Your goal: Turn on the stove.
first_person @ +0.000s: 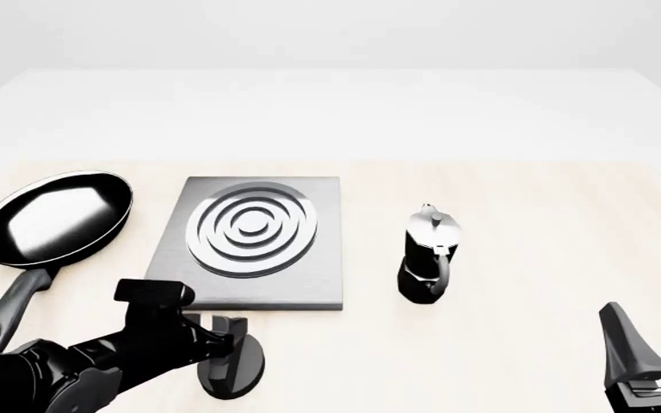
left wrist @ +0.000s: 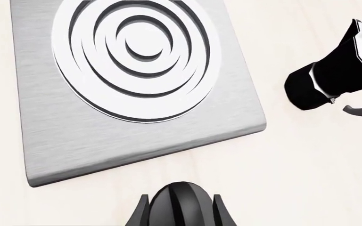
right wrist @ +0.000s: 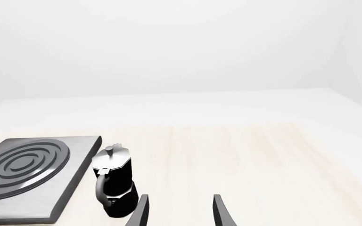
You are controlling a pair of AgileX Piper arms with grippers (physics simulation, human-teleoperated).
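**Left tool open around the stove knob at the slab's near edge**

The stove (first_person: 324,258) is a flat, square slab of brushed grey metal with rounded corners, lying flat on the pale wooden worktop (first_person: 515,189). Set into it is a round burner (first_person: 251,227) of pale concentric rings separated by dark grooves. Its control is a separate black ridged knob (first_person: 238,372) that sits on the worktop just in front of the slab's near edge, apart from the metal.

Much of the knob is covered — in the front view the black left tool (first_person: 225,348) and its arm cross over it, and in the left wrist view only its rounded, ridged top (left wrist: 181,207) shows, cut off by the frame edge. There the two fingers (left wrist: 138,217) stand on either side of the knob but are still spread wide, so the left tool is not clamped on it. The stove fills the space just beyond the knob in that view.

The black right tool (first_person: 650,348) hovers low at the front right of the worktop, well apart from the stove, its fingers spread with nothing between them; only their tips (right wrist: 222,212) show in the right wrist view.

A black-and-silver moka pot (first_person: 429,254) stands upright just right of the stove, and a black frying pan (first_person: 55,217) lies to its left — its handle partly hidden behind the left arm.
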